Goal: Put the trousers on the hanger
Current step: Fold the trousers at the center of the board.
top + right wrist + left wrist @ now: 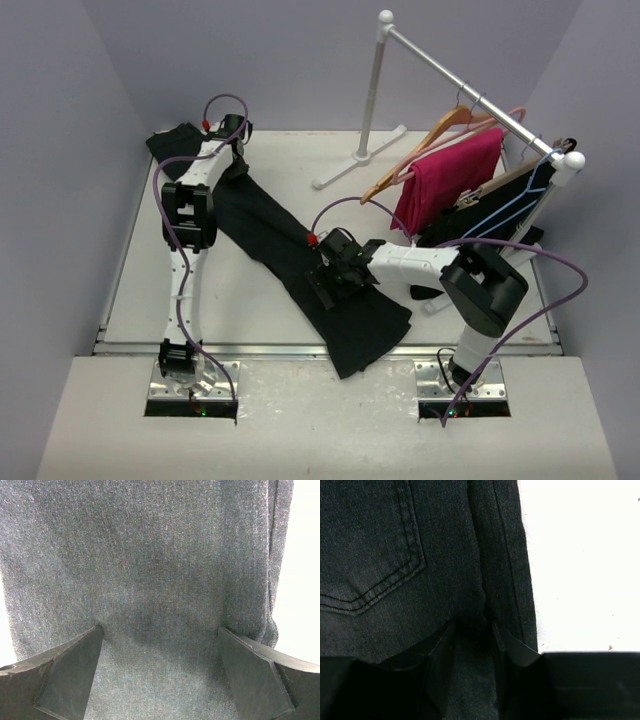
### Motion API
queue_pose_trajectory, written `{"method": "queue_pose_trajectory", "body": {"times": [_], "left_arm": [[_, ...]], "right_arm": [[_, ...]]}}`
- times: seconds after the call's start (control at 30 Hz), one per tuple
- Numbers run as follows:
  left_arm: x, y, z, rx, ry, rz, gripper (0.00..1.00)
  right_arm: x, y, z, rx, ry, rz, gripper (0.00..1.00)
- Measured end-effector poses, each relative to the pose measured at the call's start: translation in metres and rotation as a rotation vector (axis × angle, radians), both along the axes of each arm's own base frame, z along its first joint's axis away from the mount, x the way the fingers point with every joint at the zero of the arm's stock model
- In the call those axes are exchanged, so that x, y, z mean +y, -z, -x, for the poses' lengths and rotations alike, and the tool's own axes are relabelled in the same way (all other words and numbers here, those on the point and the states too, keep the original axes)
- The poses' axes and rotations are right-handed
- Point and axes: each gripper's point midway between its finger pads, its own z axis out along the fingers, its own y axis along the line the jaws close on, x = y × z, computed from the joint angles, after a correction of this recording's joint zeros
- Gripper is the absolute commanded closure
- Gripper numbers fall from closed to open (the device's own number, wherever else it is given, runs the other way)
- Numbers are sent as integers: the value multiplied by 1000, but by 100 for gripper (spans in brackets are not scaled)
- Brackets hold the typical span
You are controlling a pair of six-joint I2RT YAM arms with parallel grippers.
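Left gripper: jaws narrowed, a pucker of black fabric is bunched up between the fingers, which press down on the cloth. I cannot tell if it's clamped tight or just closing in. That's the trousers under it, waist end. The stitched back pocket is just ahead and left of the fingertips, and the cloth's side edge is just right of them with bare white table past it. Right gripper: released, jaws spread wide, both fingertips down on the trouser leg with flat fabric spanning the gap and nothing pinched. From the top view the trousers run in a long diagonal strip on the table from my left gripper at the far left down to the near edge, with my right gripper over the lower part, toward the hem end. The hanger is well apart from both tools, beyond and to the right of the right gripper. It's a tan wooden one, hooked on the rack rail, bare. Just beside it on the same rail hangs a pink garment, then a dark garment on another hanger further right.
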Motion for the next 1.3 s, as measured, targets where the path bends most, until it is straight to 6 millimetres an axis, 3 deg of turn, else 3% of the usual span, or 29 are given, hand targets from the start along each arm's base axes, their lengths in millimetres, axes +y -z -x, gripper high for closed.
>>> {"method": "queue_pose_trajectory", "body": {"times": [0.13, 0.23, 0.3, 0.57, 0.7, 0.83, 0.93, 0.97, 1.03, 1.17, 1.3], "left_arm": [[0, 0, 0, 1, 3, -2, 81], [0, 0, 0, 1, 5, -3, 95], [0, 0, 0, 2, 8, -4, 99], [-1, -7, -1, -10, 11, -7, 100], [0, -33, -7, -67, 7, -14, 100], [-1, -73, -16, -157, 13, -15, 100], [-6, -89, -20, -193, 36, -16, 100], [-7, -91, -23, -203, 46, -19, 95], [-10, -89, -27, -210, 71, -31, 70], [-11, -87, -39, -248, 88, -44, 0], [-4, -80, -43, -250, 75, -87, 0]], "right_arm": [[0, 0, 0, 1, -1, -1, 1], [0, 0, 0, 2, -1, -2, 1], [0, 0, 0, 3, -1, -3, 1], [0, 0, 0, 5, -2, -5, 1], [0, 0, 0, 5, -3, -5, 1], [0, 0, 0, 4, -5, -4, 1], [1, 0, 0, 2, -6, -6, 1], [1, 0, 0, 2, -7, -6, 1], [1, 0, 0, 2, -8, -5, 1], [1, 0, 0, 2, -8, -4, 1], [1, 1, 0, 2, -9, -4, 1]]}}
